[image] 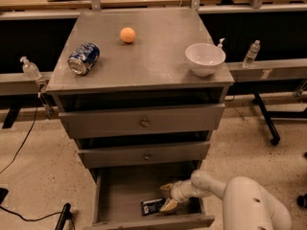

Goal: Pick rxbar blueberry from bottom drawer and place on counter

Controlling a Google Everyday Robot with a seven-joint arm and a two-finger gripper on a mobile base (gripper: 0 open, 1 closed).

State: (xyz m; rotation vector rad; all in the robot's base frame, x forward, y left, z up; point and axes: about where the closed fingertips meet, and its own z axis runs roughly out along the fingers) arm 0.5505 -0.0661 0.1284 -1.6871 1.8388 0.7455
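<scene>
Rxbar blueberry (151, 207) lies flat on the floor of the pulled-out bottom drawer (120, 195), close to its front wall, long axis running roughly left to right. The gripper (168, 196) sits at the bar's right end with its fingers (166, 188) spread apart, clasping nothing. The lower finger overlaps the wrapper's right end, hiding it. Whether it touches is unclear.

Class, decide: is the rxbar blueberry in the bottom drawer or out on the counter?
In. The rxbar blueberry lies flat on the bottom drawer floor, with the open gripper beside it.
</scene>
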